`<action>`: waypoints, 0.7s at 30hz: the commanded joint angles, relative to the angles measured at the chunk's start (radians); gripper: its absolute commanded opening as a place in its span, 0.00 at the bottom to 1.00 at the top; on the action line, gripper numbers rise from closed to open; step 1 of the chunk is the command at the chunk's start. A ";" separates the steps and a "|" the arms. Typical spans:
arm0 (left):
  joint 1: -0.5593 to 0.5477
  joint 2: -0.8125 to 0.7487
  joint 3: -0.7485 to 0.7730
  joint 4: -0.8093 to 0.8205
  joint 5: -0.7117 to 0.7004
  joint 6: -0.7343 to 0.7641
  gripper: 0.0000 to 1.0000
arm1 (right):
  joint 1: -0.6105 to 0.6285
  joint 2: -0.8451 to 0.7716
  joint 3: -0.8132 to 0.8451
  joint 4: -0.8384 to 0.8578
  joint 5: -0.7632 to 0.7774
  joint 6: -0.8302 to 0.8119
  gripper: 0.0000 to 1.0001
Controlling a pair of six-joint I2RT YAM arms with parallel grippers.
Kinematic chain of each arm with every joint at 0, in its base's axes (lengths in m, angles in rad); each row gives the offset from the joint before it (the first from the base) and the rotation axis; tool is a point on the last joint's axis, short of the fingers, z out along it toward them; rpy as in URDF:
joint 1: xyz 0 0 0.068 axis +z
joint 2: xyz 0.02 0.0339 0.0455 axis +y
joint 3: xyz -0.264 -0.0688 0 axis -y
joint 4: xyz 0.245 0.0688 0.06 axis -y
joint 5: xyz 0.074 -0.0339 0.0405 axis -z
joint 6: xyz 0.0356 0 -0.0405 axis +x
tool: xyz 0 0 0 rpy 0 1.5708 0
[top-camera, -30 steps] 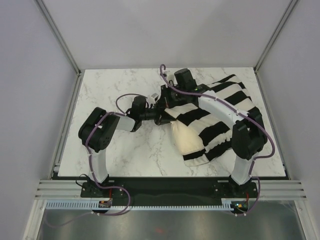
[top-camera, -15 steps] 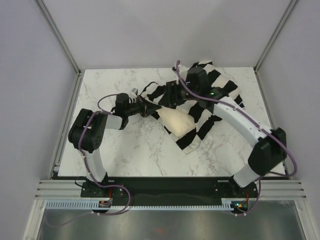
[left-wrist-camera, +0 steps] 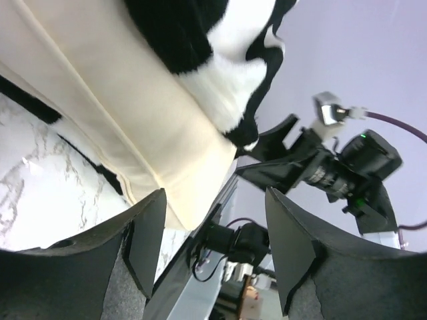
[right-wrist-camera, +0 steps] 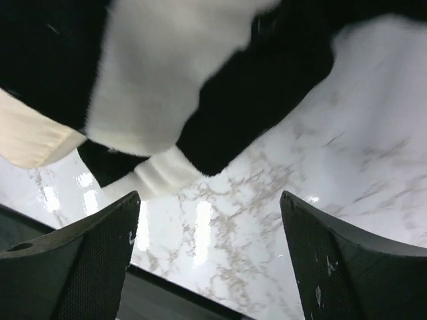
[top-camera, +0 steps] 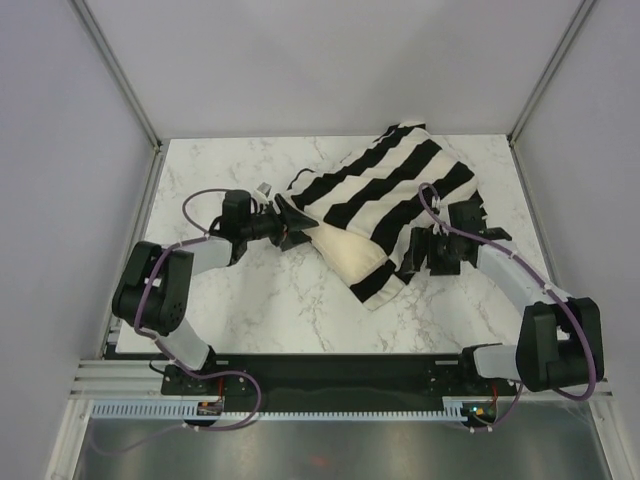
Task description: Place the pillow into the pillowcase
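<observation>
Top external view: the pillowcase (top-camera: 385, 185) lies aslant on the marble table (top-camera: 290, 310), with the pillow (top-camera: 345, 252) partway inside and its cream end poking from the mouth of the case. The left gripper (top-camera: 287, 222) sits right at that exposed end, with the cloth directly ahead of its jaws. The right gripper (top-camera: 420, 250) stands on the opposite side, the striped hem just ahead of its jaws. Left wrist view: the jaws are spread wide and hold nothing. The pillow's seamed edge lies just beyond the fingertips with striped cloth draped over it, and the right gripper shows well beyond. Right wrist view: these jaws too are released and empty, with bare marble between them. A loose striped corner lies just ahead, and a sliver of cream shows ahead and to the left. The job looks about half done, with neither arm gripping anything. The risk is that if the left jaws close on pillow and case together, a push would drag the cover along rather than seat the cushion. With the case unheld on the right, any shove could also slide the whole bundle across the slick marble.
</observation>
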 commanded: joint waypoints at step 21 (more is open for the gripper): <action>-0.276 0.202 0.196 -0.027 -0.116 -0.027 0.18 | 0.192 0.146 -0.326 0.886 -0.241 0.438 0.00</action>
